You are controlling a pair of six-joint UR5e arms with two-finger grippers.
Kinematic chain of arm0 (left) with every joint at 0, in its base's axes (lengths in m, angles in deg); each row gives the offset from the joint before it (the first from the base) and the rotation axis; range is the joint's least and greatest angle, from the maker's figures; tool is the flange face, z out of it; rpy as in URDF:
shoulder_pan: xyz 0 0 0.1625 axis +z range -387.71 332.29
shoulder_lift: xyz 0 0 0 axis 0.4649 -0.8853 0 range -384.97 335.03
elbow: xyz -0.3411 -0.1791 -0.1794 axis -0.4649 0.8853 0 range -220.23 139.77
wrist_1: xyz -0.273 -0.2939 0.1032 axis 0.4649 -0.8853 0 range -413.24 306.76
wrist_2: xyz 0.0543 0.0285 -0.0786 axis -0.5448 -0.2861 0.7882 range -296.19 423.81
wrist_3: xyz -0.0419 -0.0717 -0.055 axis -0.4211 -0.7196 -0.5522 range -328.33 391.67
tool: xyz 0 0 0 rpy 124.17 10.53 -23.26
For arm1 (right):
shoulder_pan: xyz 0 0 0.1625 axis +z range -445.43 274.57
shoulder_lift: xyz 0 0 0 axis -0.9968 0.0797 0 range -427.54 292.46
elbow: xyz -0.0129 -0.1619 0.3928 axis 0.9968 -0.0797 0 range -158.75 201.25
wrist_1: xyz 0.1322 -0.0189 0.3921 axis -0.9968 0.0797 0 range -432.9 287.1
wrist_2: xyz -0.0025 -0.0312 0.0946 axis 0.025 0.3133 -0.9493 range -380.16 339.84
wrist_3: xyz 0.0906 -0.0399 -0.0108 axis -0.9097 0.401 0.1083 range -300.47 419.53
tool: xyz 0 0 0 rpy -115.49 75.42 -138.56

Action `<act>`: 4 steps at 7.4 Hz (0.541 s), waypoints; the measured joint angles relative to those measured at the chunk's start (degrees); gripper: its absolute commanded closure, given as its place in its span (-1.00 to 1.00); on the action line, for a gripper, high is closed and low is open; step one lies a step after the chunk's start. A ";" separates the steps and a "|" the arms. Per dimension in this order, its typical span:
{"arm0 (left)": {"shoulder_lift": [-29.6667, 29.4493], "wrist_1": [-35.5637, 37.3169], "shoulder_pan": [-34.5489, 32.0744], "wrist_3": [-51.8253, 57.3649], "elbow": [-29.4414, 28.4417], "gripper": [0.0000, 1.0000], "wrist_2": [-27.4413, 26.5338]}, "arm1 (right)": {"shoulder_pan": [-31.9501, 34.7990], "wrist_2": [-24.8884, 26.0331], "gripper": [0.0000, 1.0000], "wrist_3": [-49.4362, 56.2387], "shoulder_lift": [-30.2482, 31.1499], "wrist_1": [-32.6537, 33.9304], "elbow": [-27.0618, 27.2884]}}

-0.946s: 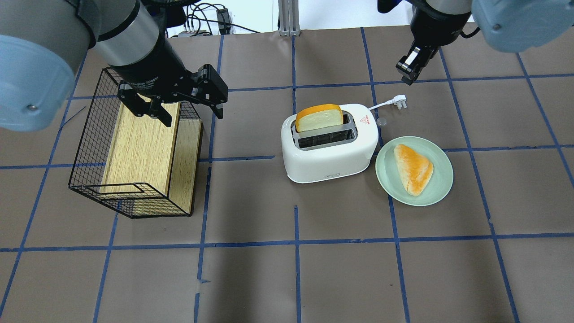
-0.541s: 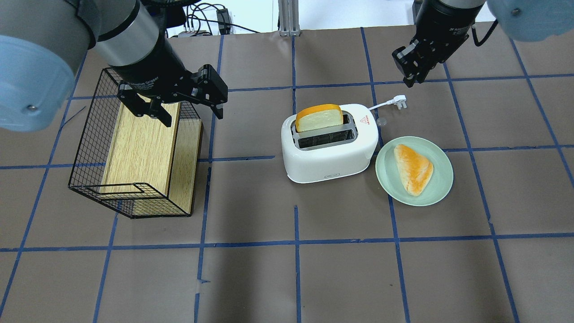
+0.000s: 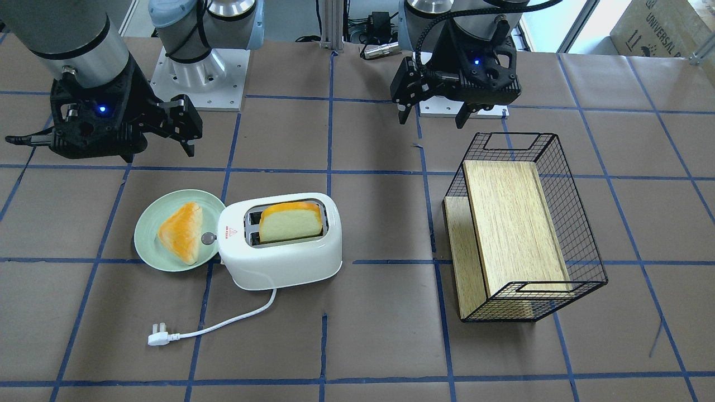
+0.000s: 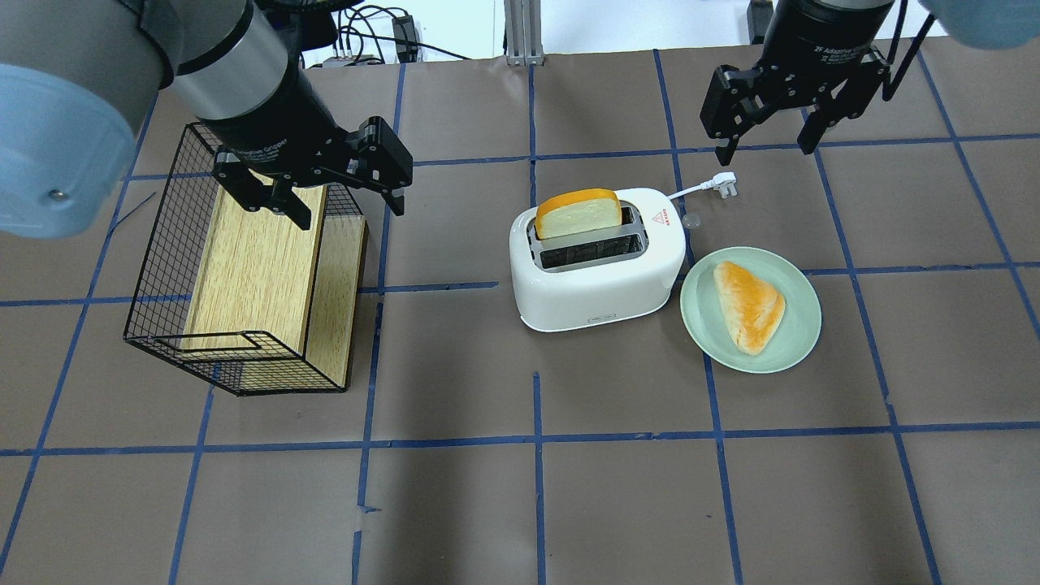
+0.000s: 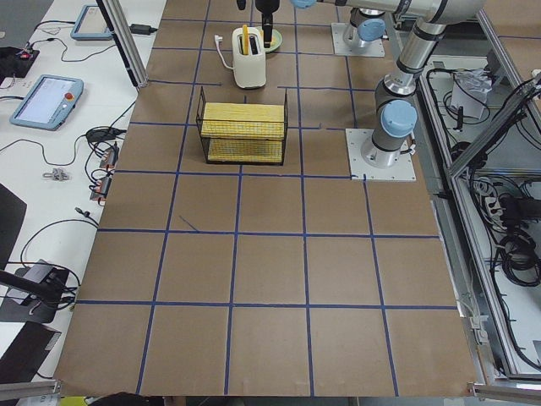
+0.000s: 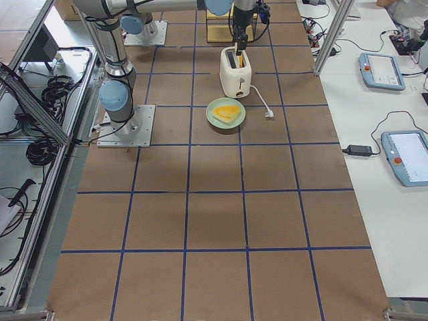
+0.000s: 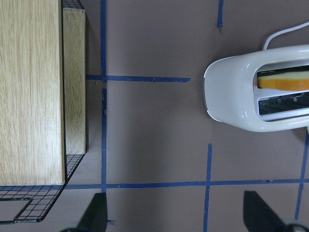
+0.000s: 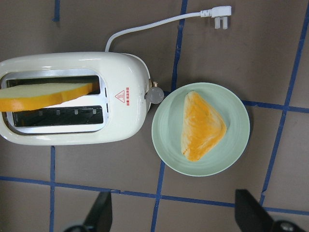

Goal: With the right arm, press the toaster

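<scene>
The glossy white toaster (image 4: 601, 280) stands mid-table with a slice of bread (image 4: 578, 215) upright in its far slot. It also shows in the front view (image 3: 279, 262) and in the right wrist view (image 8: 72, 125). Its silver knob (image 8: 155, 95) faces the plate. My right gripper (image 4: 764, 150) is open and empty. It hovers high over the table beyond the toaster's knob end, near the plug (image 4: 723, 185), and touches nothing. My left gripper (image 4: 351, 213) is open and empty above the basket's far end.
A pale green plate (image 4: 800, 333) with a triangular pastry (image 4: 749, 305) lies just right of the toaster. The white cord (image 3: 223, 326) runs along the far side. A black wire basket (image 4: 162, 244) with a wooden board inside stands at the left.
My right gripper has turned about its wrist from edge-on to broadside, so its spread fingers show, and it has shifted slightly right. The left arm, toaster and plate have not moved.
</scene>
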 measured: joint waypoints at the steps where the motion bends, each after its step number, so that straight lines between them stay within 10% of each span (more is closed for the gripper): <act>1: 0.00 0.00 0.00 0.00 0.00 -1.00 0.00 | 0.00 -0.28 -0.82 0.02 -0.04 0.19 -0.08; 4: 0.00 0.00 0.00 0.00 0.00 -1.00 0.00 | -0.03 -0.70 -0.87 0.61 0.02 0.68 0.03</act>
